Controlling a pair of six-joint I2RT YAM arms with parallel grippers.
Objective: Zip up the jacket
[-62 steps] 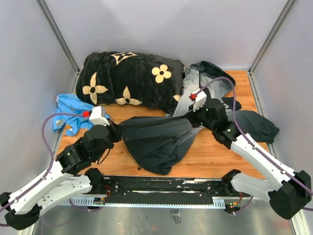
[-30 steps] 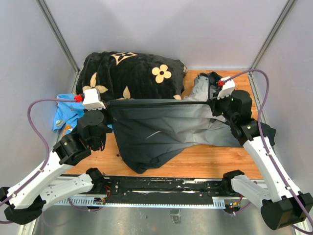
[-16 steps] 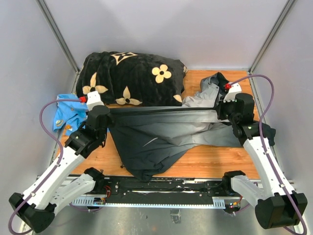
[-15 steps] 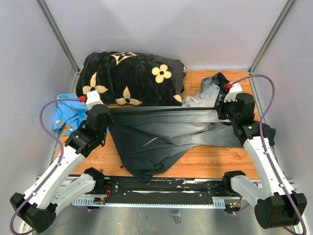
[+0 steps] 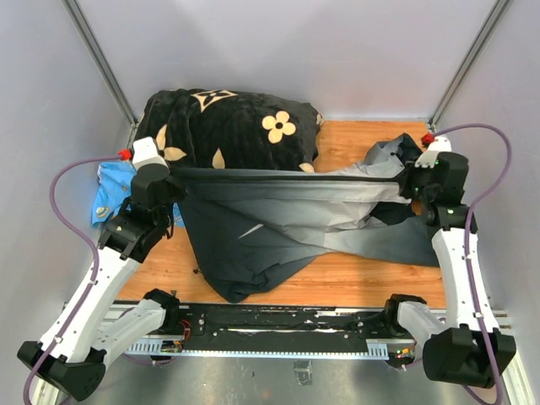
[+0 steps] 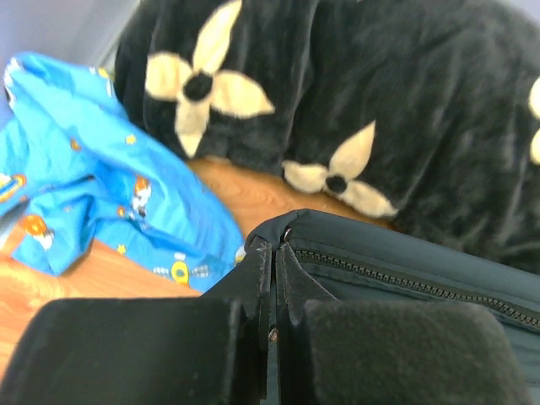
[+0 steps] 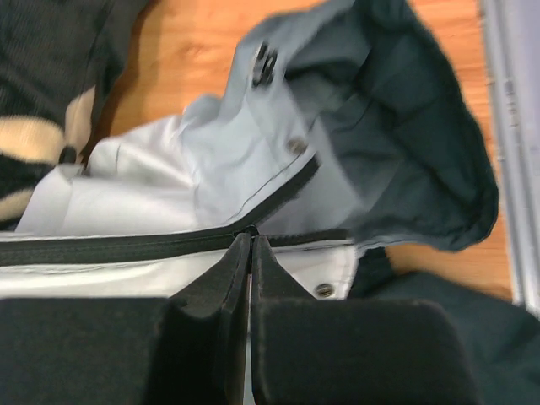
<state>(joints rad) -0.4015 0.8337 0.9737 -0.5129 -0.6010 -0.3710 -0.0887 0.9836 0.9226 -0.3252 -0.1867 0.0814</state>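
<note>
Since the arms swung apart, we note the large navy-and-grey windbreaker jacket (image 5: 278, 224) stretched taut over the wooden table (image 5: 371, 274), left gripper (image 6: 272, 253) and right gripper (image 7: 246, 240) clamped on its zipper edge (image 7: 126, 247); track straightened, likely ready for zipping.

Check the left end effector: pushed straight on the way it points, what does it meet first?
Left end effector, shut on the jacket edge, likely meets the black flowered blanket next; depth unclear.
</note>
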